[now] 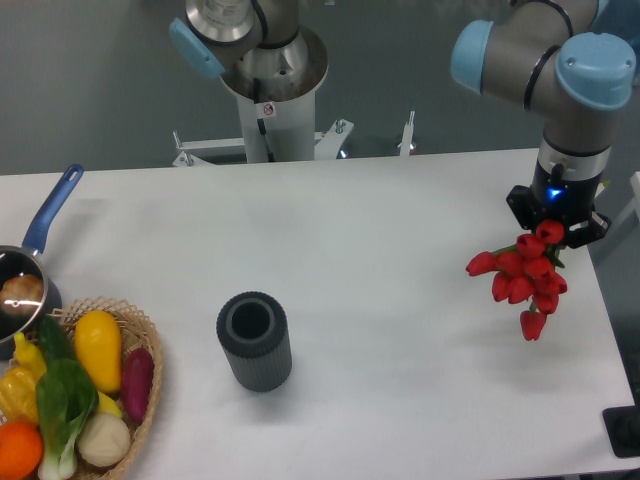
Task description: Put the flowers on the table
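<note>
Claw (556, 222) clamped on flowers (524, 276), red tulip bunch hanging just below it, blooms spilling down and toward camera over table (400, 330) near right edge. Judgement: lower gently until blooms rest flat, then release; keep clear of edge. Petals soft, glossy, likely artificial. Far left of claw: ribbed dark cylindrical vase (254, 341), matte, hollow, upright.

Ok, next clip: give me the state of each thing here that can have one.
flowers: held in the air over the table's right side, blooms down
tool: shut on the flowers
vase: upright, empty
basket: full of vegetables
pan: holds food, at left edge
</note>
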Action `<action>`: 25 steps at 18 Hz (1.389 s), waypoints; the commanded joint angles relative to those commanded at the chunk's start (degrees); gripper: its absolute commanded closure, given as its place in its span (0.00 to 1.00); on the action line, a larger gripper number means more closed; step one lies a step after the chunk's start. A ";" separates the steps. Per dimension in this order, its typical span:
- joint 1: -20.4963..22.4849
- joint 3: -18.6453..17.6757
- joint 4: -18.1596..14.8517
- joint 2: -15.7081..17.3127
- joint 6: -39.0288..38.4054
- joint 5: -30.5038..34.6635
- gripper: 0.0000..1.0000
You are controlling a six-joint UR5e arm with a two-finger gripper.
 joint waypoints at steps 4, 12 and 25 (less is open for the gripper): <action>-2.01 -0.53 -0.26 0.09 -1.39 1.05 1.00; -10.90 -2.99 0.35 -1.23 -12.65 6.50 1.00; -13.71 -7.12 1.75 -1.05 -15.64 5.98 0.00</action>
